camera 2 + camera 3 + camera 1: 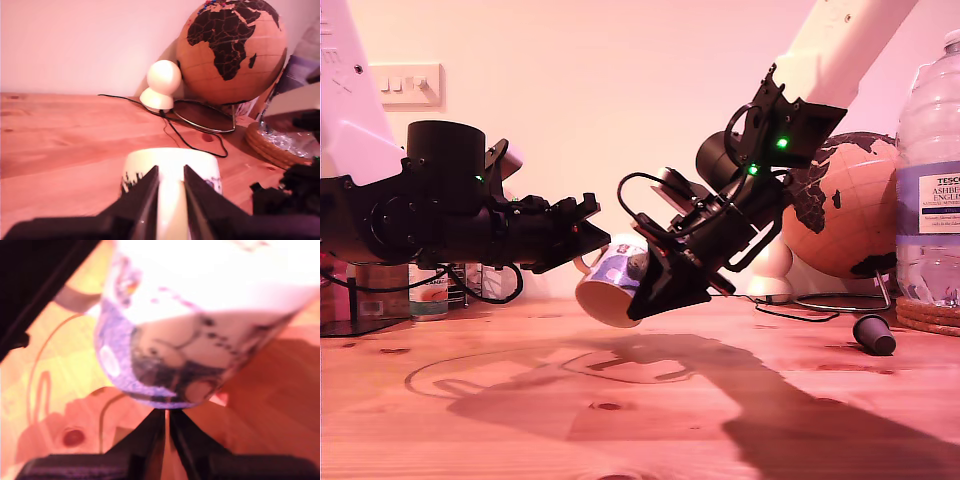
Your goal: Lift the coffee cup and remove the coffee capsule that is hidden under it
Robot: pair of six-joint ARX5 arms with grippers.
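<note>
pale wall with a white switch plate [408, 85] backs a wooden bench [470, 420], where a globe [840, 200] and a clear water bottle [930, 180] stand at the exterior view's right, with a small round white lamp [162, 85] beside the globe. the coffee cup [610, 285] hangs clear of the bench near the middle of the exterior view, tilted, its shadow on the wood below it. my first gripper [171, 190] reaches in from the exterior view's left; its jaws are narrow, with a pale strip of the cup between them, so it seems to grip the cup at the handle side. my second gripper [166, 417] comes down from the exterior view's upper right and sits against the cup's other side. its fingertips are drawn almost together with only a slit between them, just short of the cup's blue-purple band, and nothing shows between them. the coffee capsule [873, 335] lies on the bench well apart from both grippers, towards the exterior view's right, near the globe's wire stand and the bottle, tipped on its side.
</note>
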